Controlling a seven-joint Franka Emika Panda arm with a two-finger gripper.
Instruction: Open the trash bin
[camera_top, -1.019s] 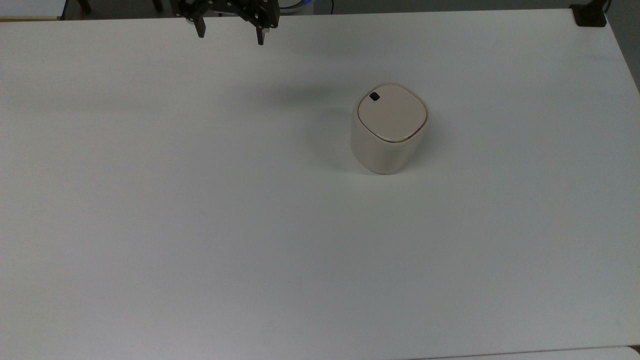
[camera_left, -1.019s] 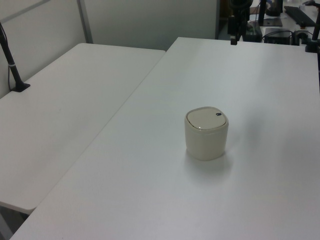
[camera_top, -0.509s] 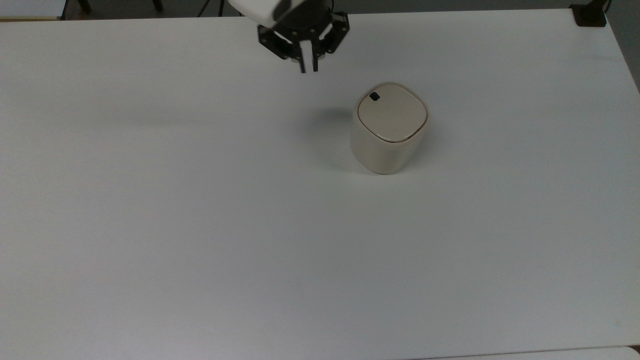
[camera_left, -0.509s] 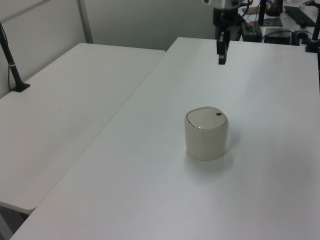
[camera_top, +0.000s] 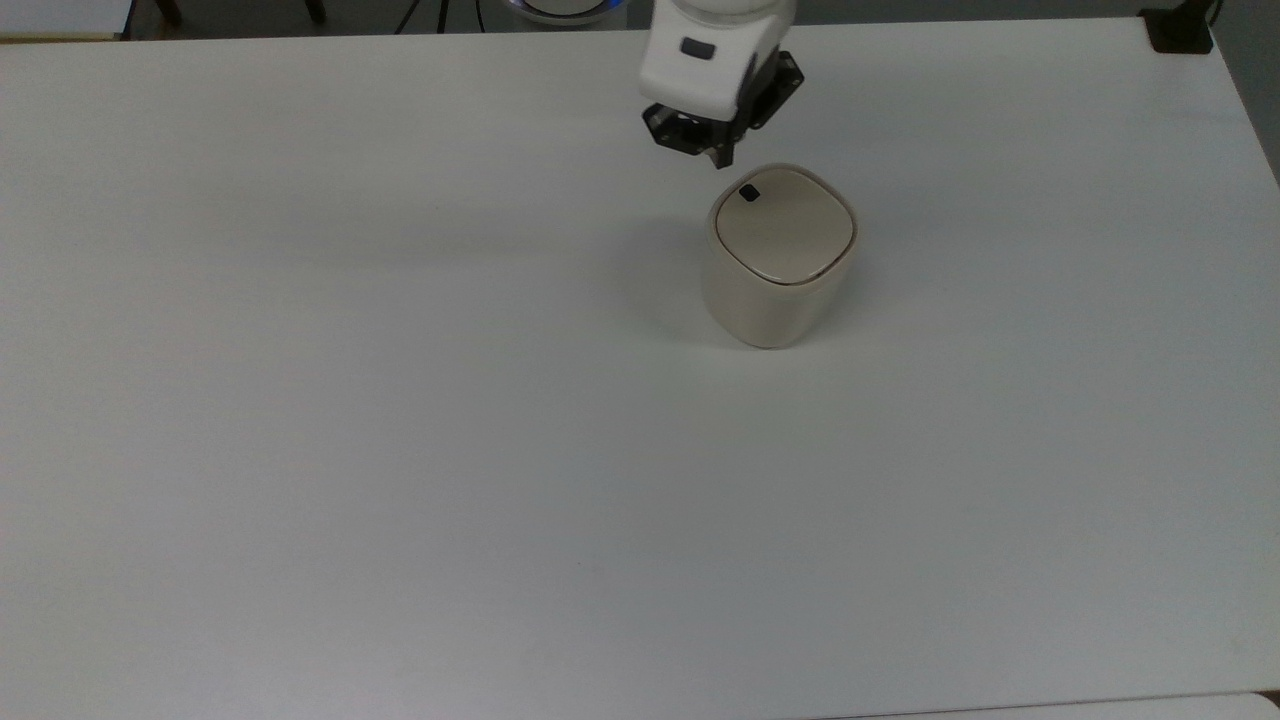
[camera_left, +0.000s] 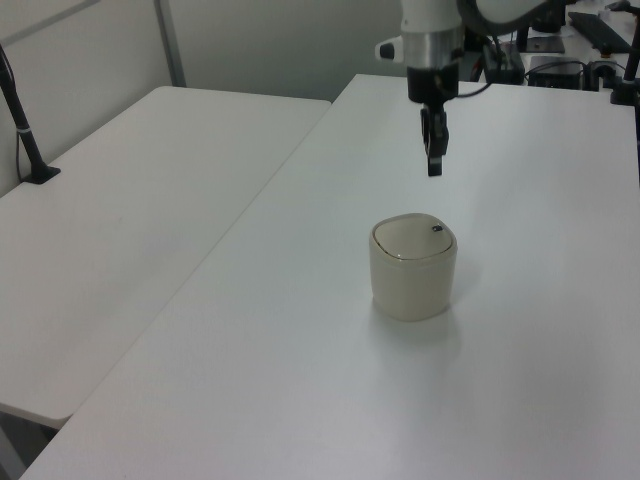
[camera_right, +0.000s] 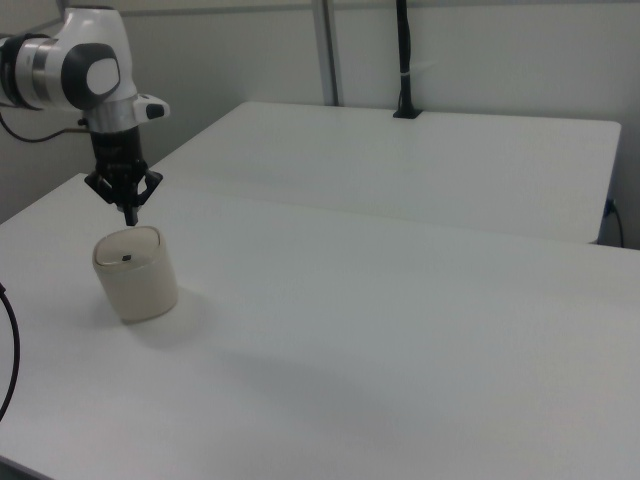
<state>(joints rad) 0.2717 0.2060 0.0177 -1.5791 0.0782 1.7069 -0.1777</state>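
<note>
One trash bin (camera_top: 778, 262), one gripper (camera_top: 722, 160) above.

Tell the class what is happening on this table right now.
A robot arm holds its gripper above a small beige bin that stands upright on a white table. The fingers are shut and point down near the corner of the lid that carries a black button. In the left view there is air between the fingertips and the lid. The lid lies flat and closed, so the bin is not yet open.
</note>
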